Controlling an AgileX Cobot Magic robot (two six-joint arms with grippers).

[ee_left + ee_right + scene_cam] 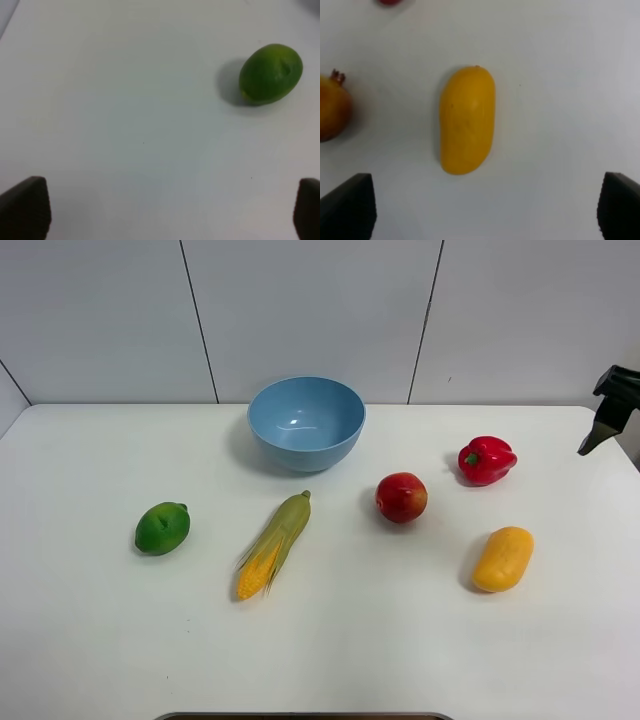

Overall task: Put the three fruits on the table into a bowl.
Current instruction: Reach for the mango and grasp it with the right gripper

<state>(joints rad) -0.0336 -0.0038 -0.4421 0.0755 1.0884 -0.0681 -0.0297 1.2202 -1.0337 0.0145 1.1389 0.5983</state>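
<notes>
Empty glossy light-blue round bowl (306, 423) on white counter (100, 640); oblong yellow-orange mango (467, 120) & round red pomegranate (401, 497) front-right of it, round green lime (162, 528) front-left. Left claw (165, 207) & right claw (485, 210) open, empty; right should move left & down, pinch mango across narrow width.

We see a corn cob (273, 546) lying diagonally, husk end toward the back, bare yellow kernels at the near end, green-yellow husk over the rest. Far to its right and further back we see a glossy red bell pepper (487, 460) on its side, green stem facing left. Behind: pale wall panels (300, 310) w/ thin dark seams. We see a dark strip (300, 716) at the near edge; can't tell what it is.
</notes>
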